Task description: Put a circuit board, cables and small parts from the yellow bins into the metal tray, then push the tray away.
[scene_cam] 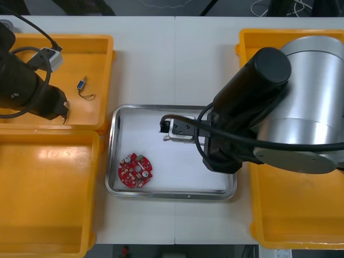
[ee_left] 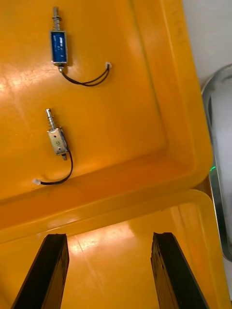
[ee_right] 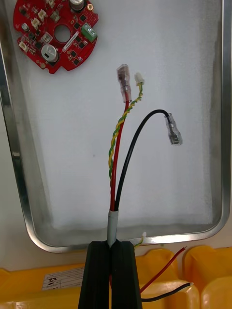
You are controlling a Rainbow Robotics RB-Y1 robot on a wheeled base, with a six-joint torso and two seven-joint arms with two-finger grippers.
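Cables are in hand: the right end effector (ee_right: 113, 246), pinching a bundle of red, black and twisted yellow-green cables (ee_right: 116, 159), hangs over the shiny metal tray (ee_right: 14, 159) at mid-desk. The bundle's free ends point at bare tray floor, clear of the round red circuit board (ee_right: 57, 34) in the near-left corner. The left end effector (ee_left: 108, 236), fingers spread, hovers over the left yellow bins (ee_left: 145, 96) near two small metal parts (ee_left: 58, 46), probably ready to pick one.

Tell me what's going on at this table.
The right gripper is shut on a bundle of cables, holding it over the metal tray, where a red circuit board already lies. The left gripper hangs open above the left yellow bins, close to two small metal parts in the far one.
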